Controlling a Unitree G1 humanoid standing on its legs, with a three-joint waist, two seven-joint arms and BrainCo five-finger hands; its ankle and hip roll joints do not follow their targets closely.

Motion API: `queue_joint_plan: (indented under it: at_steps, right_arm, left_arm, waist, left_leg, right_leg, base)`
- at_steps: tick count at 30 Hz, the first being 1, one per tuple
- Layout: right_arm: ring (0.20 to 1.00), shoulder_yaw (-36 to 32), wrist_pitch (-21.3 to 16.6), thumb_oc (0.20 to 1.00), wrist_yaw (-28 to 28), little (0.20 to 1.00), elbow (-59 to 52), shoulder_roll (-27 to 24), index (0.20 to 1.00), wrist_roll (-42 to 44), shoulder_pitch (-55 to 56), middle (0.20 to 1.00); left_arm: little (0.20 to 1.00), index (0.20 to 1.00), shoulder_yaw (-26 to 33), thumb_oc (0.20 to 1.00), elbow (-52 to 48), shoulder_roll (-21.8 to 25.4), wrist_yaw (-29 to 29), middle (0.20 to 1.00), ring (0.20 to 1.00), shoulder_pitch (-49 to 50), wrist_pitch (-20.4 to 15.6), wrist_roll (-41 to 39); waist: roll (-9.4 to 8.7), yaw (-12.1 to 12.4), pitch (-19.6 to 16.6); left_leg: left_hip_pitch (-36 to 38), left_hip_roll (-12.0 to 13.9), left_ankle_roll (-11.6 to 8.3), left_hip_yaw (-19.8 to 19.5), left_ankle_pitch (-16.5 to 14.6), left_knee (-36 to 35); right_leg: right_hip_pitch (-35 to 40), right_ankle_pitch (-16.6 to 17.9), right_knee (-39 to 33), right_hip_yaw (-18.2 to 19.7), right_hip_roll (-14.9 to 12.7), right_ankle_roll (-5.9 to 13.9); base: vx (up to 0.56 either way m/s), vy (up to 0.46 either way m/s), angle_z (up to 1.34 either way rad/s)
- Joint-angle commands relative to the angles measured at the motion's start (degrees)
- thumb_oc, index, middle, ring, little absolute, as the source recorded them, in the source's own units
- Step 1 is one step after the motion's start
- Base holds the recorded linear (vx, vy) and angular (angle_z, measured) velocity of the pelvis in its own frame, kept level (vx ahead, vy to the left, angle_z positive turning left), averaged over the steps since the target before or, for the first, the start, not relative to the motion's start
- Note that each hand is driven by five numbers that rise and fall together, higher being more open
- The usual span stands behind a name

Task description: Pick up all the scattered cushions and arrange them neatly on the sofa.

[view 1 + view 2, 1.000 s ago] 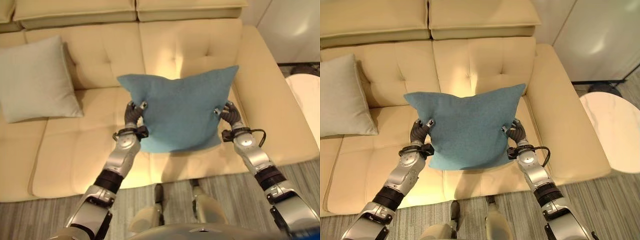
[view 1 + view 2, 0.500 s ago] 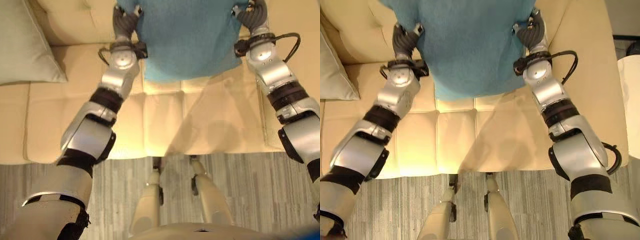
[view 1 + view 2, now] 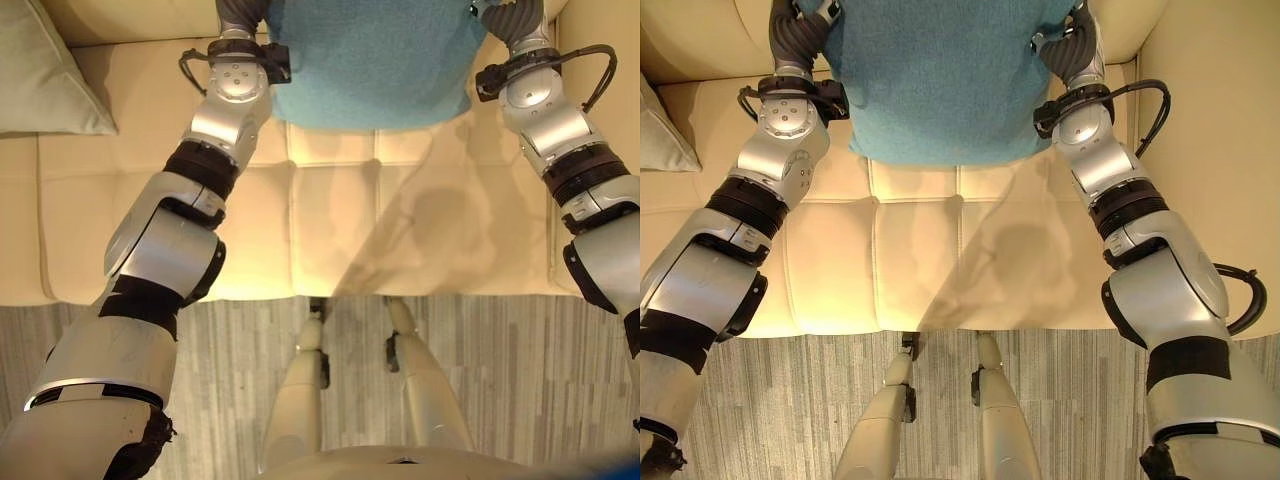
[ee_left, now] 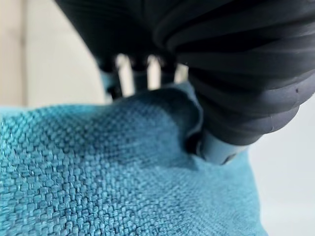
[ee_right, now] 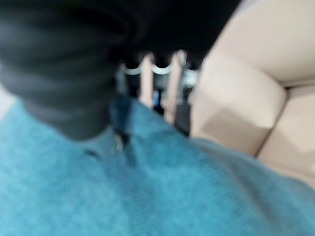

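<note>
A teal cushion (image 3: pixel 370 60) is held up over the cream sofa (image 3: pixel 330 240), its lower edge hanging above the seat. My left hand (image 3: pixel 795 35) grips its left side, fingers and thumb pinching the cloth (image 4: pixel 123 162). My right hand (image 3: pixel 1072 50) grips its right side the same way, with the teal cloth (image 5: pixel 147 187) bunched under its thumb. A pale grey cushion (image 3: pixel 45 70) leans against the sofa back at the far left.
The sofa's right armrest (image 3: pixel 1210 150) rises beside my right arm. Grey striped carpet (image 3: pixel 250 370) runs along the sofa's front edge.
The view has tipped down toward the seat and floor. Both arms have reached farther out over the sofa, carrying the teal cushion toward the backrest.
</note>
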Motion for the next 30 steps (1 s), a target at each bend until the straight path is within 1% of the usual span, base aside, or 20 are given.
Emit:
queue_joint_plan:
  at_steps: [1, 5, 6, 7, 9, 10, 11, 13, 16, 17, 19, 20, 21, 22, 23, 24, 26, 27, 28, 30]
  right_arm:
    - [1.0, 2.19, -3.11, 1.0, 0.69, 1.0, 2.89, 3.59, 1.0, -4.78, -3.17, 1.0]
    - [1.0, 3.43, -2.18, 1.0, 0.18, 1.0, 6.0, 2.64, 1.0, -6.53, -4.78, 1.0]
    - [1.0, 3.85, -1.77, 1.0, 0.49, 1.0, 8.06, 1.75, 1.0, -6.66, -5.5, 1.0]
    - [1.0, 5.13, -1.21, 1.0, 1.6, 1.0, 10.1, -0.68, 1.0, -6.71, -6.34, 1.0]
    - [1.0, 6.6, -0.3, 1.0, 3.11, 1.0, 13.38, -4.82, 1.0, -7.03, -6.91, 1.0]
    - [1.0, 6.63, -0.17, 1.0, 3.31, 1.0, 13.99, -5.88, 1.0, -6.84, -6.93, 1.0]
    - [1.0, 6.22, 0.05, 1.0, 4.22, 1.0, 15.15, -9.48, 1.0, -5.85, -6.07, 1.0]
    - [1.0, 5.38, 0.12, 1.0, 4.34, 1.0, 15.0, -11.47, 1.0, -5.22, -4.77, 1.0]
    - [1.0, 3.35, 0.16, 1.0, 4.25, 1.0, 14.09, -13.86, 1.0, -4.37, -2.41, 1.0]
    - [1.0, -0.93, -0.19, 1.0, 4.43, 1.0, 9.51, -16.85, 1.0, -4.04, 4.4, 1.0]
    - [1.0, -2.37, -0.1, 1.0, 4.89, 1.0, 6.93, -17.86, 1.0, -4.54, 6.98, 1.0]
    - [1.0, -6.1, -0.35, 1.0, 5.71, 1.0, 2.78, -18.96, 1.0, -5.19, 13.6, 1.0]
    - [1.0, -11.48, -0.9, 1.0, 6.09, 1.0, -2.74, -19.12, 1.0, -5.98, 22.23, 1.0]
    - [1.0, -11.96, -0.72, 1.0, 6.0, 1.0, -3.35, -19.11, 1.0, -6.18, 23.15, 1.0]
    - [1.0, -15.63, -0.71, 1.0, 5.91, 1.0, -6.13, -18.49, 1.0, -6.28, 27.45, 1.0]
    - [1.0, -22.44, -1.26, 1.0, 6.77, 1.0, -13.01, -16.1, 1.0, -8.45, 39.04, 1.0]
    - [1.0, -28.57, -2.1, 1.0, 7.33, 1.0, -16.36, -12.32, 1.0, -8.14, 47.39, 1.0]
    - [1.0, -32.33, -2.41, 1.0, 8.43, 1.0, -18.36, -7.92, 1.0, -9.69, 55.66, 1.0]
    - [1.0, -35.7, -2.31, 1.0, 9.49, 1.0, -18.86, -4.52, 1.0, -10.01, 61.26, 1.0]
    - [1.0, -37.14, -2.25, 1.0, 10.26, 1.0, -17.2, -1.5, 1.0, -11.86, 66.69, 1.0]
  left_arm:
    - [1.0, 1.0, -3.36, 1.0, 0.75, -3.44, -1.28, 1.0, 1.0, -1.29, -3.56, 2.79]
    - [1.0, 1.0, -3.31, 1.0, 2.18, -2.74, -1.04, 1.0, 1.0, -2.01, -3.54, 2.71]
    - [1.0, 1.0, -3.69, 1.0, 4.16, -1.1, -1.23, 1.0, 1.0, -2.59, -3.18, 3.73]
    - [1.0, 1.0, -4.38, 1.0, 6.13, 2.18, -2.14, 1.0, 1.0, -2.8, -2.67, 4.83]
    - [1.0, 1.0, -4.5, 1.0, 8.46, 6.47, -3.23, 1.0, 1.0, -2.68, -2.28, 5.39]
    - [1.0, 1.0, -4.49, 1.0, 8.75, 7.72, -3.44, 1.0, 1.0, -2.64, -2.25, 5.56]
    - [1.0, 1.0, -3.78, 1.0, 9.12, 10.79, -4.48, 1.0, 1.0, -1.28, -2.27, 5.16]
    - [1.0, 1.0, -2.73, 1.0, 8.66, 12.1, -4.74, 1.0, 1.0, 0.17, -2.47, 4.39]
    - [1.0, 1.0, -1.31, 1.0, 6.21, 13.7, -5.05, 1.0, 1.0, 2.71, -2.84, 3.88]
    - [1.0, 1.0, 1.9, 1.0, -0.81, 15.66, -5.76, 1.0, 1.0, 9.46, -3.54, 3.77]
    - [1.0, 1.0, 3.07, 1.0, -2.97, 15.98, -6.15, 1.0, 1.0, 12.16, -3.51, 3.67]
    - [1.0, 1.0, 5.76, 1.0, -8.04, 16.17, -6.92, 1.0, 1.0, 18.3, -3.83, 3.96]
    - [1.0, 1.0, 10.51, 1.0, -13.93, 14.57, -7.76, 1.0, 1.0, 27.07, -4.34, 2.79]
    - [1.0, 1.0, 10.56, 1.0, -14.44, 14.54, -7.64, 1.0, 1.0, 27.69, -4.19, 2.94]
    - [1.0, 1.0, 12.57, 1.0, -17.02, 13.87, -7.52, 1.0, 1.0, 31.44, -4.12, 3.41]
    - [1.0, 1.0, 17.16, 1.0, -22.99, 9.03, -8.52, 1.0, 1.0, 42.5, -3.74, 2.68]
    - [1.0, 1.0, 19.77, 1.0, -25.71, 6.83, -9.11, 1.0, 1.0, 49.95, -3.25, 5.36]
    - [1.0, 1.0, 22.92, 1.0, -25.67, 2.24, -11.05, 1.0, 1.0, 59.45, -1.72, 6.66]
    - [1.0, 1.0, 24.72, 1.0, -24.93, 0.72, -12.41, 1.0, 1.0, 65.27, -0.35, 9.46]
    - [1.0, 1.0, 25.88, 1.0, -19.9, -2.46, -13.68, 1.0, 1.0, 70.9, 1.56, 13.09]
  waist:
    - [1.27, -0.23, -6.01]
    - [1.25, -0.01, -5.89]
    - [1.16, 0.02, -6.09]
    - [0.99, 0.02, -6.5]
    - [0.92, 0.13, -7.05]
    - [0.87, 0.1, -7.26]
    - [0.86, 0.11, -7.6]
    - [0.89, 0.14, -7.67]
    - [0.83, 0.16, -7.86]
    - [0.63, 0.12, -8.11]
    - [0.55, 0.07, -8.31]
    - [0.41, -0.03, -8.62]
    - [0.32, -0.09, -8.79]
    - [0.26, -0.04, -8.9]
    - [0.23, -0.04, -8.95]
    - [0.02, -0.23, -9.44]
    - [0.04, -0.33, -9.87]
    - [0.04, -0.42, -10.25]
    - [0.01, -0.52, -11.04]
    - [-0.06, -0.65, -11.72]
  left_leg:
    - [-0.45, -0.35, -4.91, -0.31, 1.71, -0.54]
    - [-0.32, -0.28, -4.97, -0.51, 1.55, -0.54]
    - [-0.21, -0.3, -4.95, -0.67, 1.53, -0.54]
    - [0.04, -0.41, -4.99, -0.77, 1.67, -0.54]
    - [1.1, -0.36, -4.95, -0.69, 1.14, -0.54]
    - [1.15, -0.41, -4.94, -0.65, 1.31, -0.54]
    - [2.28, -0.46, -4.96, -0.72, 1.04, -0.54]
    - [3.42, -0.3, -4.97, -0.63, 0.61, -0.54]
    - [4.49, -0.4, -4.93, -0.67, 0.52, -0.54]
    - [6.76, -0.56, -4.84, -0.51, -0.16, -0.54]
    - [7.76, -0.5, -4.83, -0.38, -0.51, -0.54]
    - [9.87, -0.23, -4.85, -0.18, -1.16, -0.54]
    - [11.93, -0.06, -4.84, -0.05, -1.69, -0.54]
    - [12.21, -0.04, -4.84, -0.07, -1.76, -0.54]
    - [13.23, 0.06, -4.85, 0.01, -2.01, -0.54]
    - [15.51, 0.12, -4.83, 0.13, -2.61, -0.54]
    - [17.6, 0.23, -4.71, 0.41, -3.14, -0.54]
    - [20.22, 0.64, -4.56, 0.65, -3.63, -0.54]
    - [22.09, 0.82, -4.41, 0.78, -3.61, -0.54]
    - [24.27, 1.2, -4.31, 0.84, -3.36, -0.54]
  right_leg:
    - [-1.61, -0.96, 0.25, 1.09, -1.95, 10.19]
    - [-1.6, -1.04, 0.25, 0.94, -1.77, 10.17]
    - [-1.54, -0.96, 0.25, 1.02, -1.74, 10.18]
    - [-1.25, -0.99, 0.25, 1.06, -1.84, 10.17]
    - [-0.23, -1.28, 0.25, 0.92, -1.81, 10.08]
    - [-0.21, -1.17, 0.25, 0.89, -1.96, 10.12]
    - [0.88, -1.35, 0.25, 0.73, -1.93, 10.02]
    - [2.02, -1.71, 0.25, 0.55, -1.89, 9.99]
    - [3.1, -1.85, 0.25, 0.45, -1.97, 9.97]
    - [5.28, -2.33, 0.25, 0.36, -1.87, 9.94]
    - [6.26, -2.68, 0.25, 0.29, -1.91, 9.93]
    - [8.2, -3.32, 0.25, 0.03, -1.9, 9.85]
    - [10.29, -4.06, 0.25, -0.05, -1.91, 9.69]
    - [10.58, -4.13, 0.25, -0.08, -1.89, 9.69]
    - [11.7, -4.49, 0.25, -0.26, -1.96, 9.61]
    - [14.0, -5.36, 0.25, -0.82, -1.95, 9.45]
    - [16.29, -6.19, 0.25, -1.21, -1.87, 9.24]
    - [18.9, -6.94, 0.25, -1.62, -1.78, 9.1]
    - [20.75, -7.43, 0.25, -1.73, -1.73, 8.95]
    - [23.14, -7.91, 0.25, -1.93, -1.58, 8.72]
  base:
    - [0.0, 0.0, 0.0]
    - [0.0, -0.013, 0.03]
    - [0.0, 0.0, 0.0]
    - [0.0, 0.0, 0.0]
    - [0.01, 0.001, -0.02]
    - [0.0, 0.0, 0.0]
    - [0.0, 0.0, 0.0]
    - [0.0, 0.0, 0.0]
    - [0.01, 0.001, 0.01]
    - [0.04, 0.007, 0.03]
    - [0.05, 0.001, 0.03]
    - [0.08, -0.015, 0.01]
    - [0.08, -0.015, -0.02]
    - [0.05, -0.012, -0.02]
    - [0.07, -0.024, -0.02]
    - [0.1, -0.027, -0.02]
    - [0.11, -0.021, 0.01]
    - [0.12, -0.026, 0.05]
    - [0.14, -0.026, 0.03]
    - [0.08, -0.018, 0.02]
